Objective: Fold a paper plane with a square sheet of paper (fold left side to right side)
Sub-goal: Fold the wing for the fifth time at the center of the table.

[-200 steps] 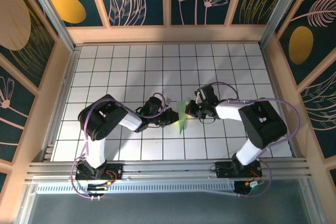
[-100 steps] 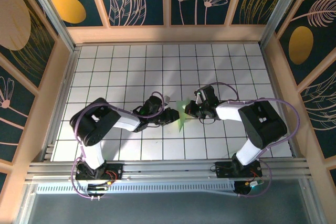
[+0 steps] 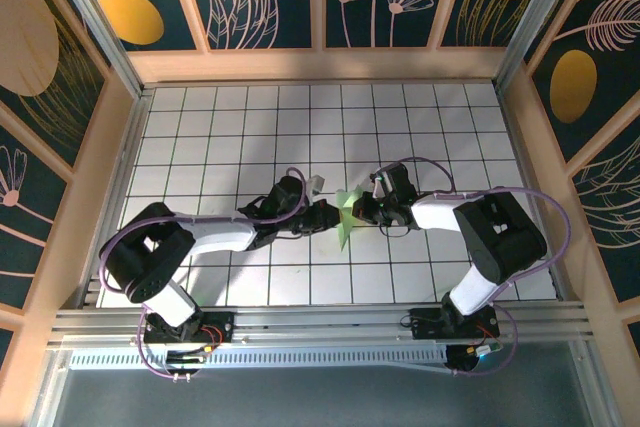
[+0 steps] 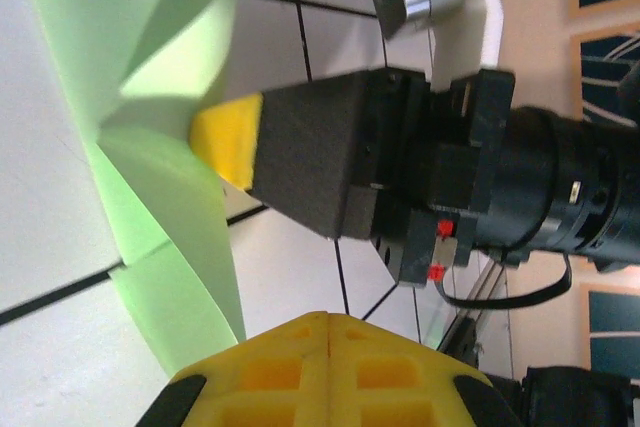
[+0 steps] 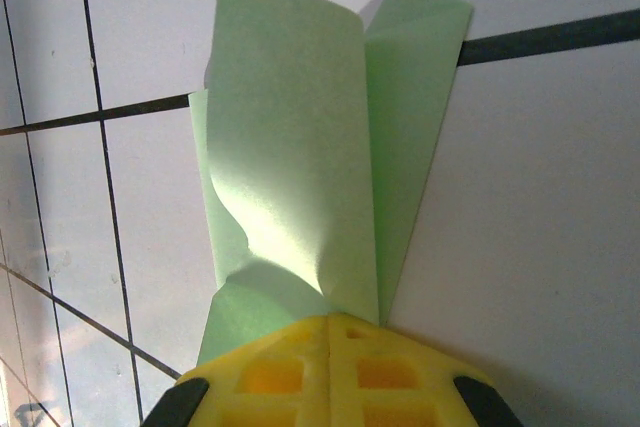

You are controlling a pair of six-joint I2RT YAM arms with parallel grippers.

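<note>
The pale green sheet of paper (image 3: 346, 229) is folded into a narrow shape with loose flaps and lies on the white grid between the two grippers. My right gripper (image 3: 357, 210) is shut, its tips pressing on the paper's right side; in the right wrist view the paper (image 5: 300, 147) fans out from the closed yellow tips (image 5: 330, 317). My left gripper (image 3: 327, 216) is shut with nothing between its fingers (image 4: 328, 315), just beside the paper (image 4: 170, 217). The left wrist view also shows the right gripper's (image 4: 225, 142) yellow tip pressed into the fold.
The white grid table (image 3: 220, 137) is boxed in by wooden walls (image 3: 320, 65) at the back and sides. An aluminium rail (image 3: 320, 319) runs along the near edge. My left arm (image 3: 215, 235) lies low and stretched across the near-left tiles.
My left arm has stretched out, its elbow swinging down and left while its gripper stayed beside the paper. The paper looks much the same as before. The right arm has barely moved.
</note>
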